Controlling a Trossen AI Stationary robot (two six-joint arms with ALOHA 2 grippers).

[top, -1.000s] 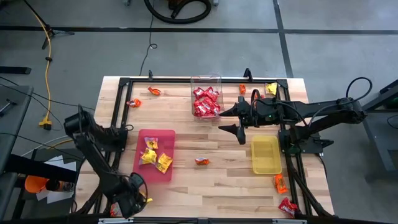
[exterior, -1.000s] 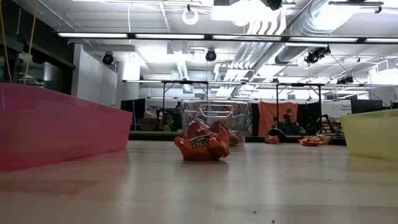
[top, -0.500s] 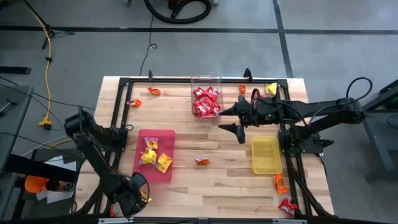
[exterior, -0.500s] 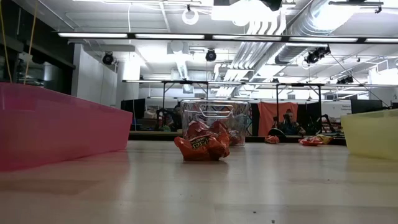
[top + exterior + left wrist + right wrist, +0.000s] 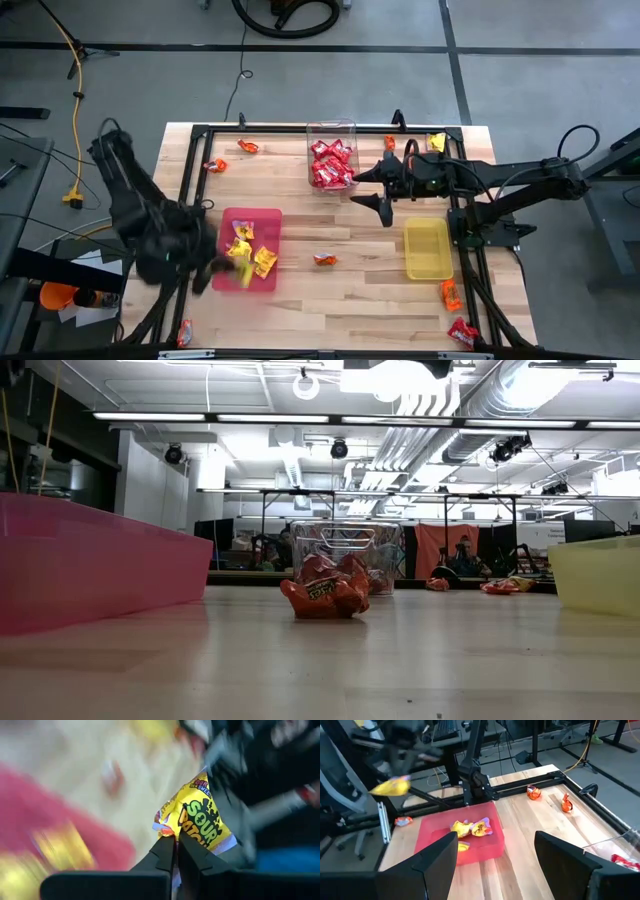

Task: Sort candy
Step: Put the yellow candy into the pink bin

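My left gripper (image 5: 230, 270) hangs blurred over the near edge of the pink tray (image 5: 250, 225), shut on a yellow candy packet (image 5: 200, 822). The right wrist view shows that packet (image 5: 390, 786) in the air. More yellow candy (image 5: 262, 258) lies in the pink tray. Red candy (image 5: 330, 165) fills the clear tub (image 5: 331, 128). An orange packet (image 5: 324, 259) lies on the bare wood between the trays. My right gripper (image 5: 375, 190) hovers open between the tub and the yellow tray (image 5: 428, 250), touching nothing. My left gripper pinches one edge of the yellow packet (image 5: 169, 831) between its two fingertips (image 5: 162, 851). The rest of the packet stands out past the fingers. It is lifted clear of the table and the tray.
Loose candy lies around the table's rim: at the far left (image 5: 246, 146) (image 5: 214, 165), at the far right (image 5: 390, 143) (image 5: 437, 142), at the near right (image 5: 451, 294) (image 5: 462, 333), and at the near left corner (image 5: 185, 334). A black frame borders the table.
My left gripper has gone up from the table's near left corner and swung toward the pink tray, turning as it went. The yellow packet has gone with it, lifted clear. My right arm has kept still.
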